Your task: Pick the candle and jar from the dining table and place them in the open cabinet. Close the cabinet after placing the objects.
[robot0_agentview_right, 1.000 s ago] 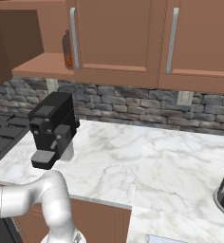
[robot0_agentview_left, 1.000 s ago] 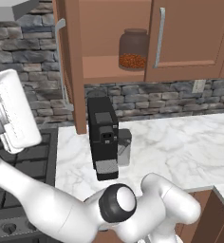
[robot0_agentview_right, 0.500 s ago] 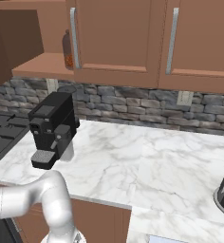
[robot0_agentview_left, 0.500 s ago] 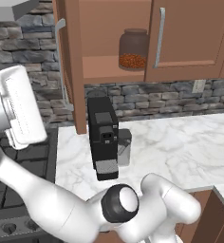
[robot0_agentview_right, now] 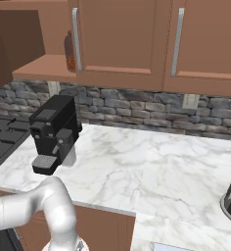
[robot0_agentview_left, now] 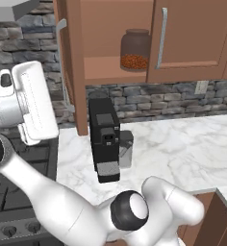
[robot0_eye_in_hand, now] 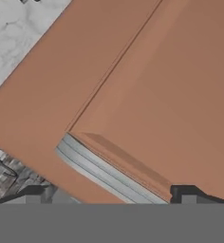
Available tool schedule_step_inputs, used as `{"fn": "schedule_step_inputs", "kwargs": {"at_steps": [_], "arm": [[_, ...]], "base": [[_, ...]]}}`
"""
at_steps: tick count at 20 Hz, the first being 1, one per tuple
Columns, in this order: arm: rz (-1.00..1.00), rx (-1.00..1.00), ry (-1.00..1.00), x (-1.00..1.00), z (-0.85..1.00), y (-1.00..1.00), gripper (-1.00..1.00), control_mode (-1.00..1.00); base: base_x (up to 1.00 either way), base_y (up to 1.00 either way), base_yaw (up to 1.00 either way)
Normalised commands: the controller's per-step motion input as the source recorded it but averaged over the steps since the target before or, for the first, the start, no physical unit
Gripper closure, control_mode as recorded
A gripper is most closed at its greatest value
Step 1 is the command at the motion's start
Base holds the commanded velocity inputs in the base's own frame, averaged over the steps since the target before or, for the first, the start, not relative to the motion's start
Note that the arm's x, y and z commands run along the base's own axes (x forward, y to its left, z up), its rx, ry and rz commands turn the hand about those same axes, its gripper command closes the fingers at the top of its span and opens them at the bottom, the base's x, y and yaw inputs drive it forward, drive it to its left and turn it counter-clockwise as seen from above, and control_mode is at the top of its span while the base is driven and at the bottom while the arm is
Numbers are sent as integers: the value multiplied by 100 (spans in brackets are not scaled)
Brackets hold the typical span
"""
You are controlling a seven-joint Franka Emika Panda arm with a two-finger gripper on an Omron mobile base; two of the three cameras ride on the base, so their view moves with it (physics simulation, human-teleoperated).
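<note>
The claw (robot0_eye_in_hand: 111, 197) stands spread wide with nothing between its two dark tips, which rise at the bottom of the hand view, well apart from each other. Right before them lies the flat, smooth brown wood of the cabinet (robot0_eye_in_hand: 147, 95), with a slim brushed-silver bar handle (robot0_eye_in_hand: 104, 173) running slantwise across it just beyond the tips.

In the left base view the white, boxy hand hangs left of the cabinet (robot0_agentview_left: 192, 43), just beside the edge of its door (robot0_agentview_left: 72, 67), which stands swung out. Inside the cabinet, on its wooden shelf, stands the jar (robot0_agentview_left: 135, 49): round clear glass with a wide lid and reddish-brown granules in its lower part. The closed door to the jar's right has a recessed panel and a vertical silver bar.

Below the cabinet, a black, blocky coffee machine (robot0_agentview_left: 105, 139) stands on the white, grey-veined marble desk (robot0_agentview_left: 182, 149), in front of a rough grey stone-tile wall (robot0_agentview_left: 149, 98). A dark stove top (robot0_agentview_left: 19, 192) lies left of the coffee machine. I cannot make out the candle.
</note>
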Motion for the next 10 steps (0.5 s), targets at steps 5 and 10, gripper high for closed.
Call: {"fn": "schedule_step_inputs", "kwargs": {"at_steps": [5, 10], "arm": [[6, -8, 0, -11, 7, -47, -100, -100], [9, -5, 0, -28, 13, -62, -100, -100]], "base": [[0, 0, 0], [0, 0, 0]]}}
